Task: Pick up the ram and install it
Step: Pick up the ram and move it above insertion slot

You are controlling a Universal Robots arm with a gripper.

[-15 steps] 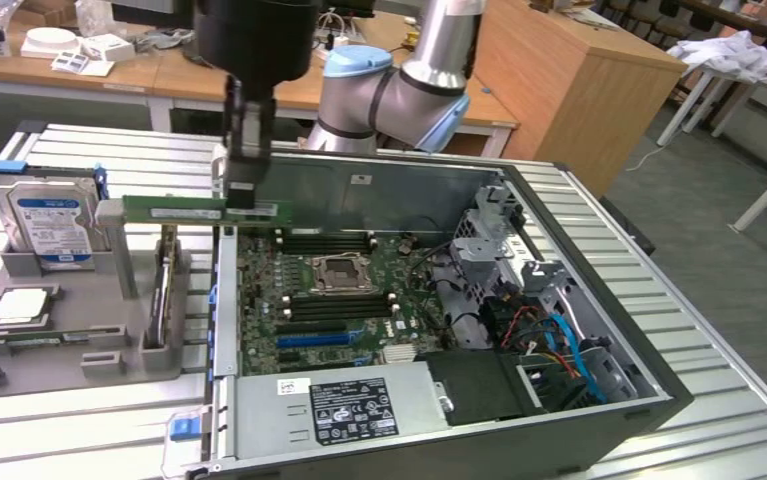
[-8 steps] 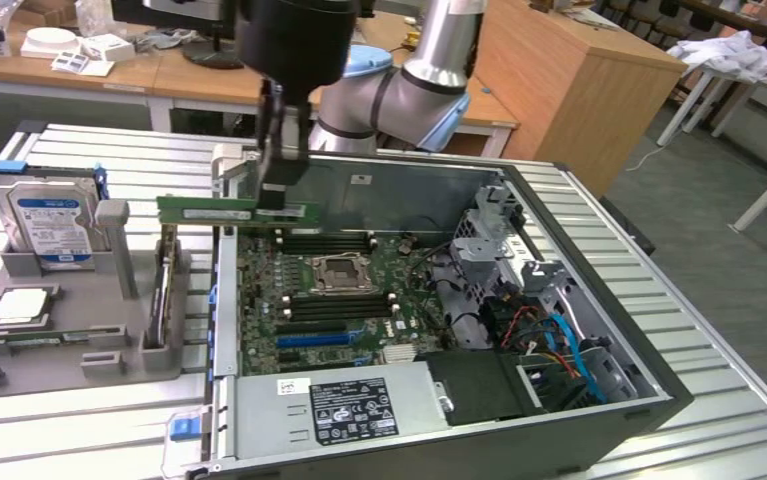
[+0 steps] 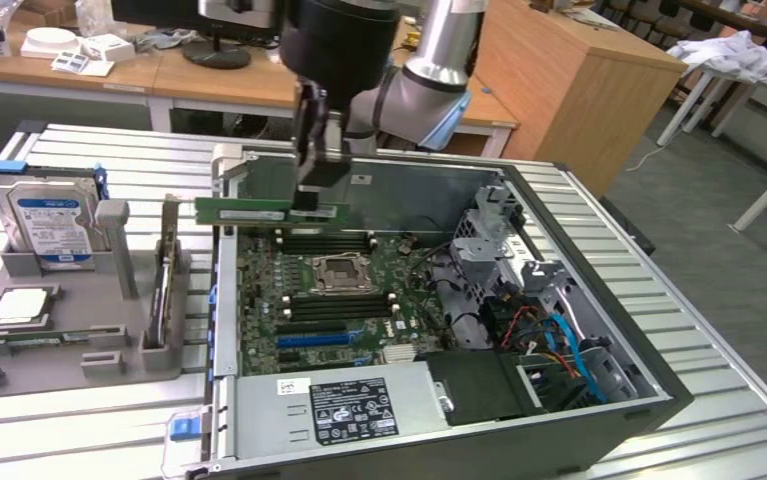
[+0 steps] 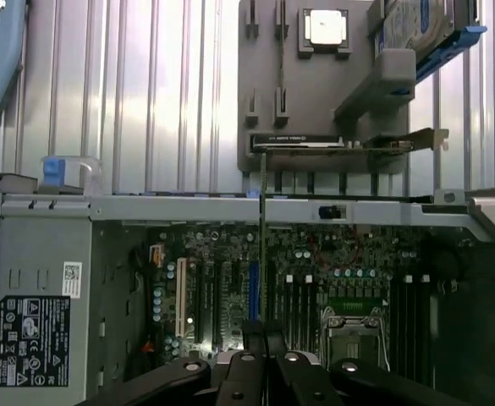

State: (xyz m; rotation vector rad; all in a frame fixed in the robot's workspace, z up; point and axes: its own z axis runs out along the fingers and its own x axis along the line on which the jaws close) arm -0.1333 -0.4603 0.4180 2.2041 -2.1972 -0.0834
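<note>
Lying open on the slatted table (image 3: 76, 430), the computer case (image 3: 423, 195) shows its motherboard (image 3: 316, 310). A grey holder (image 3: 50, 345) on the exterior view's left carries a hard drive (image 3: 47, 215). The gripper (image 3: 311, 195) has its fingers clamped on the ram (image 3: 243, 211), holding it level above the motherboard, near the case's wall.

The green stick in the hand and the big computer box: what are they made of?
Green stick: looks like stiff circuit board, thin, flat and matte green, probably a fibreglass-like plastic. Computer box: looks like sheet metal, dull grey, with thin folded edges.
</note>
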